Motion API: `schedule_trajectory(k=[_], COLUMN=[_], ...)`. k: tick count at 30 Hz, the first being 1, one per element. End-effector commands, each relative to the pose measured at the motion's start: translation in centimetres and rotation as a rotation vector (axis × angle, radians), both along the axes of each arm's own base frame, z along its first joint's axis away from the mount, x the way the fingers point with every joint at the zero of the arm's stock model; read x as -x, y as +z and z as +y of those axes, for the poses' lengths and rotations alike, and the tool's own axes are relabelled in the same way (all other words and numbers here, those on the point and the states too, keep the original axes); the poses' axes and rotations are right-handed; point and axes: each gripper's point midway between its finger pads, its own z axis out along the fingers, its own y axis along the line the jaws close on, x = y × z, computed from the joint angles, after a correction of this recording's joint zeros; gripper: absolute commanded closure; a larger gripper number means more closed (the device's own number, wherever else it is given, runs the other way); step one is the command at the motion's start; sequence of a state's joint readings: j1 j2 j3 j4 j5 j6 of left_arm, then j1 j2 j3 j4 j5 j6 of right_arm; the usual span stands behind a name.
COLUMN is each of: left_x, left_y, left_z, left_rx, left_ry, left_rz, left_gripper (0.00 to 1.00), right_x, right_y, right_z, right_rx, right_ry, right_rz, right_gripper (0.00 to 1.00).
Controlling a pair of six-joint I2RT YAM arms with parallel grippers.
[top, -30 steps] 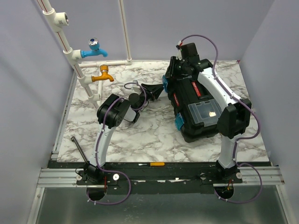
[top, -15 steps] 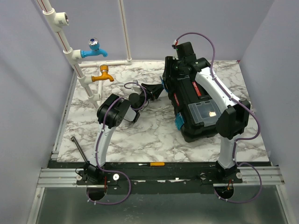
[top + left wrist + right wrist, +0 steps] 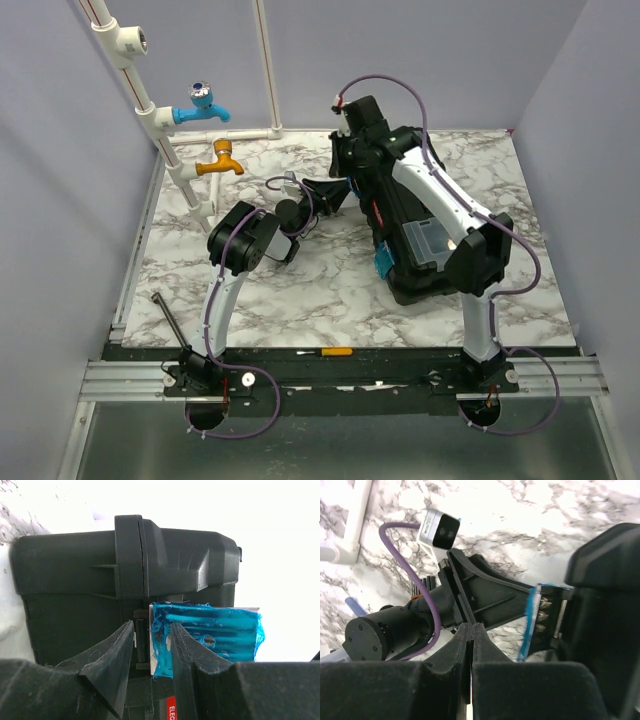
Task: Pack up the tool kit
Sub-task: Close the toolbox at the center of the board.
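The black tool kit box (image 3: 425,255) lies at the right of the marble table, one clear-lidded compartment (image 3: 432,243) facing up. My left gripper (image 3: 342,192) is at the box's far left end. In the left wrist view its jaws stand part open (image 3: 152,647) at the hinged edge of a teal latch (image 3: 215,635), and the right finger (image 3: 187,660) overlaps the latch face. My right gripper (image 3: 350,165) hovers just above the left one, off the box. It is shut with nothing in it (image 3: 471,627). No tools inside the box are visible.
A yellow-handled screwdriver (image 3: 333,351) lies on the front rail, and a black rod-like tool (image 3: 168,312) lies at the front left. Blue (image 3: 205,105) and orange (image 3: 220,162) taps on white pipes stand at the back left. A second teal latch (image 3: 383,262) shows on the box's near side.
My right gripper has swung left from over the box's far end to above the left gripper, and it has closed. The left arm has stayed in place.
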State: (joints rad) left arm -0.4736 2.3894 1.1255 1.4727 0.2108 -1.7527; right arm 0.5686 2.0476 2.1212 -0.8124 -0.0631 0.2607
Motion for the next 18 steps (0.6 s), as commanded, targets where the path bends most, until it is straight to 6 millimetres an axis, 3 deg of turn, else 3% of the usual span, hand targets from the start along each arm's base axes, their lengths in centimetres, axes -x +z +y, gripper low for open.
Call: schedule_trajectory(k=[1,8,18], left_x=[0.5,0.6,0.7], left_y=[2.8,2.6,2.4], left_z=[0.0,0.0,0.1], left_rx=[0.023,0.021,0.023], left_ry=[0.002,0.002,0.003], left_rz=[-0.084,-0.080,-0.078], left_gripper=[0.62,0.62,0.62], right_x=[0.0,-2.0,-2.5], right_y=[-2.8,-3.4,-2.7], right_z=[0.5,-3.8,-7.2], right_rx=[0.048,0.198,0.210], right_ry=[-0.001,-0.174,-0.246], right_rz=[0.067,0.008,-0.011], right_gripper=[0.99,0.99,0.99])
